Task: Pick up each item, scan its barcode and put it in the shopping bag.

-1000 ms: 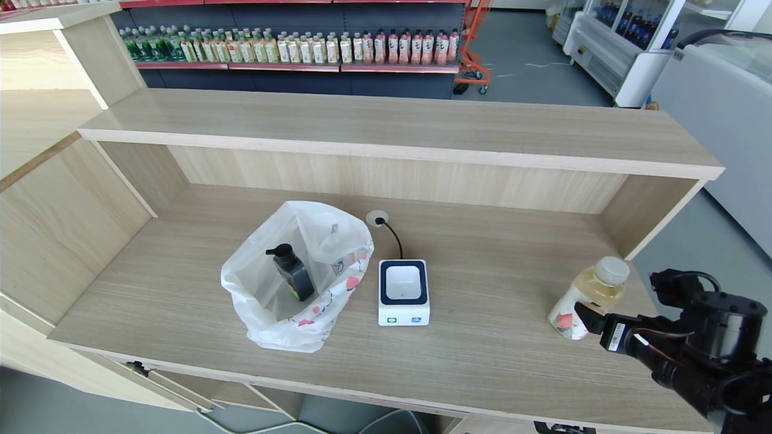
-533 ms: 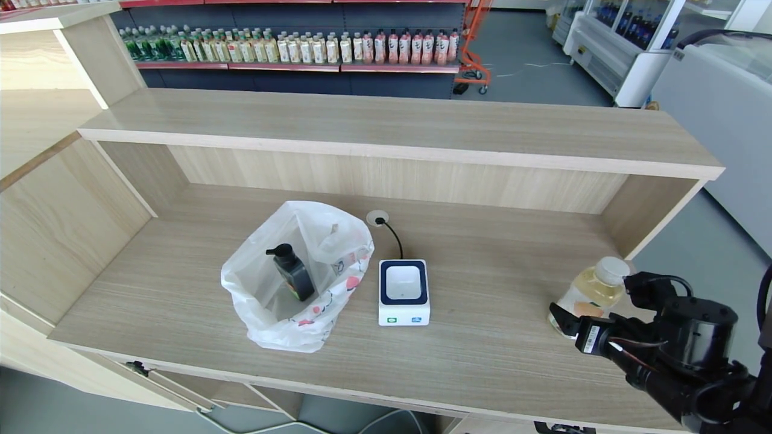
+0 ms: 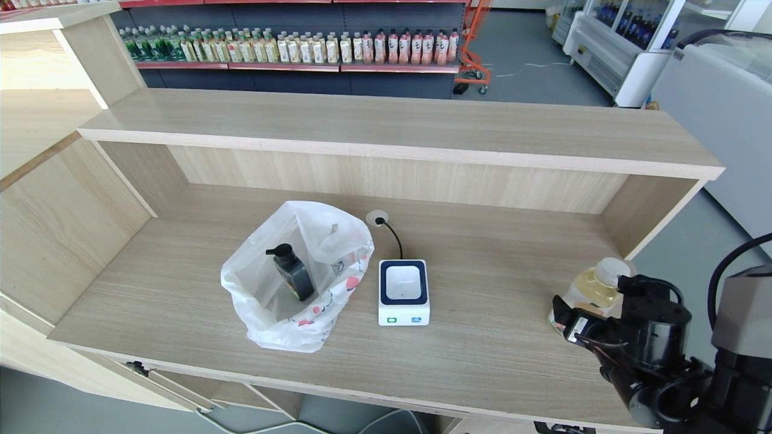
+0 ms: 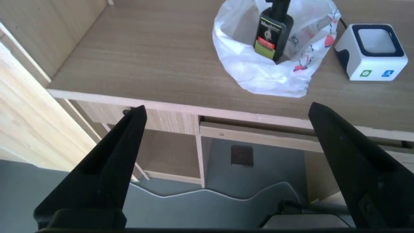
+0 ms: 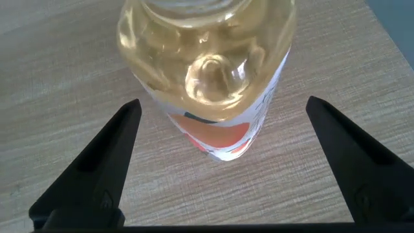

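Note:
A clear bottle of yellowish drink point(image 3: 594, 288) with a white cap stands upright near the counter's right end. My right gripper point(image 3: 588, 307) is open, one finger on each side of the bottle's lower body point(image 5: 213, 71), apart from it. The white shopping bag point(image 3: 338, 247) stands open at centre-left, holding a dark pump bottle point(image 3: 291, 272). A white barcode scanner point(image 3: 403, 291) sits just right of the bag. My left gripper point(image 4: 228, 113) is open and empty, held raised in front of the counter's front edge, facing the bag point(image 4: 259, 65), the pump bottle point(image 4: 272, 32) and the scanner point(image 4: 372, 52).
A raised wooden ledge point(image 3: 386, 126) and side walls point(image 3: 645, 211) enclose the counter on three sides. The scanner's black cable point(image 3: 395, 238) runs back to a hole in the top. A drawer front point(image 4: 259, 139) sits under the front edge. Bare counter point(image 3: 494, 283) lies between scanner and bottle.
My right gripper has moved forward and to the left, from beside the bottle to straddling it. The bottle, bag and scanner have stayed put.

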You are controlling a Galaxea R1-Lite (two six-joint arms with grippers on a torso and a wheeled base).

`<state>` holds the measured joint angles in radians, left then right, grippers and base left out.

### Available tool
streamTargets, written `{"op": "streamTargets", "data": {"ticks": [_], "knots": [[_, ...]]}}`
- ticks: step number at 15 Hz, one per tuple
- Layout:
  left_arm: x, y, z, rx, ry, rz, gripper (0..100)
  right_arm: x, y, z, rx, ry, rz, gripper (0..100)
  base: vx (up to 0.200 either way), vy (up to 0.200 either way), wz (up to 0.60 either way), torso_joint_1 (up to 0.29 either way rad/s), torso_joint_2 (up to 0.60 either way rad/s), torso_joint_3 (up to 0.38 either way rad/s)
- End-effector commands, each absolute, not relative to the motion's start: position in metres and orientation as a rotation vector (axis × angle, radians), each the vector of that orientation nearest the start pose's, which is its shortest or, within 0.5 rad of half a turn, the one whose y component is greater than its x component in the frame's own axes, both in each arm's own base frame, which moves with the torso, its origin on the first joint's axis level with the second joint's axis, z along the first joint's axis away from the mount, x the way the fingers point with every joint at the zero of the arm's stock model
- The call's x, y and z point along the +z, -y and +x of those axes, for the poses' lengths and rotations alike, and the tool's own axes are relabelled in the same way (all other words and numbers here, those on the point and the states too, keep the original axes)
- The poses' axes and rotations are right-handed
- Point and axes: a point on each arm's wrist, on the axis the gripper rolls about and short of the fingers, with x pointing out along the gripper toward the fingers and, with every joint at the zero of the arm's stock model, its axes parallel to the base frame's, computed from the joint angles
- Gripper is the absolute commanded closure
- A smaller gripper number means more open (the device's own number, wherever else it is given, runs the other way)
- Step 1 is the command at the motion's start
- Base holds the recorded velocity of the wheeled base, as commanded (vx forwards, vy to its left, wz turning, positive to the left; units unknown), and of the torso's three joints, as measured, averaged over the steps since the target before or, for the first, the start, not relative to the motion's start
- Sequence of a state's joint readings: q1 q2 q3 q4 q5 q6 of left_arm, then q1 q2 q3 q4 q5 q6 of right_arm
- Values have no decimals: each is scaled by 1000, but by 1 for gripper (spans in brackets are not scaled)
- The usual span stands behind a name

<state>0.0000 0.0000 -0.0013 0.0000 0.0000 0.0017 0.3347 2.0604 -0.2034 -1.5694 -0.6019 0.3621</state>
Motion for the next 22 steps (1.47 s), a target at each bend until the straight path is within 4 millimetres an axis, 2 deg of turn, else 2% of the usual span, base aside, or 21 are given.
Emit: {"op": "streamTargets", "data": {"ticks": [1, 4, 8, 16, 17, 22], "knots": [[76, 0, -23, 0, -2, 2, 0, 42, -74, 254, -341, -207, 217, 0, 0, 0, 0, 0, 0, 0], [76, 0, -23, 0, 0, 2, 0, 41, -74, 258, -345, -205, 215, 0, 0, 0, 0, 0, 0, 0], [76, 0, -23, 0, -2, 2, 0, 42, -65, 268, -358, -191, 202, 0, 0, 0, 0, 0, 0, 0], [76, 0, -23, 0, 0, 2, 0, 44, -58, 282, -250, -197, 152, 0, 0, 0, 0, 0, 0, 0], [76, 0, -23, 0, 0, 2, 0, 42, -58, 281, -248, -203, 144, 100, 0, 0, 0, 0, 0, 0], [76, 0, -23, 0, 0, 2, 0, 44, -58, 282, -218, -205, 112, 100, 0, 0, 0, 0, 0, 0]]}}
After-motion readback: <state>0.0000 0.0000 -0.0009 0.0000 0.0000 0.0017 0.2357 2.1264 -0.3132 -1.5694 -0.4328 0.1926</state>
